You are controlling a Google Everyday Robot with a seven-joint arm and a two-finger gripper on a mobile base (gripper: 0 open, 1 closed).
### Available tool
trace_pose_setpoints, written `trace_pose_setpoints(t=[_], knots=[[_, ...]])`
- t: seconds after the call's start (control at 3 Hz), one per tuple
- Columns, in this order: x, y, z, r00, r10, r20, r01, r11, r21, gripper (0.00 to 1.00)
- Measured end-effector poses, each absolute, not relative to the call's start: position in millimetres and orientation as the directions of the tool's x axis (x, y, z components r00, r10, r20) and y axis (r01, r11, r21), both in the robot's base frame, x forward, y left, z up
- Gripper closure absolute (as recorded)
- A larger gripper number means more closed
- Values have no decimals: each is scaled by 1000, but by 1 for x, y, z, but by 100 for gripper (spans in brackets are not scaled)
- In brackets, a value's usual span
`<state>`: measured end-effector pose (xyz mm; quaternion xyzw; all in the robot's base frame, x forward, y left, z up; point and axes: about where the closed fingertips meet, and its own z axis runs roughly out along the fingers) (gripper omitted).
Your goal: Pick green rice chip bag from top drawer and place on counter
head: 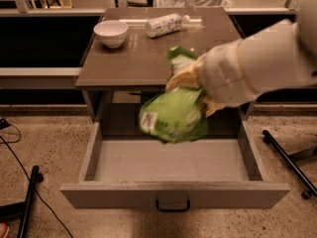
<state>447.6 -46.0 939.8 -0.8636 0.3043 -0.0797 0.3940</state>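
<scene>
Bulky cream-white arm [257, 63], faint ring seams; its yellowish gripper [193, 93] clamps the green rice chip bag [171, 117] over the top drawer [124, 196].

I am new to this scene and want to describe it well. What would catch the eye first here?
The green rice chip bag hangs in the gripper, above the open top drawer, by the front edge of the counter. Farther back on it sit a white bowl and a bottle lying down.
</scene>
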Motion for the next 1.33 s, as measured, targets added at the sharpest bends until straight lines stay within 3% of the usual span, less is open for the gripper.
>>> trace_pose_setpoints(t=[0.67,1.0,1.33], knots=[[566,-175,942,575,-812,-98,-693,-421,-585,100],[636,-189,912,433,-888,-153,-815,-313,-487,100],[689,-125,926,364,-897,-251,-858,-217,-466,100]])
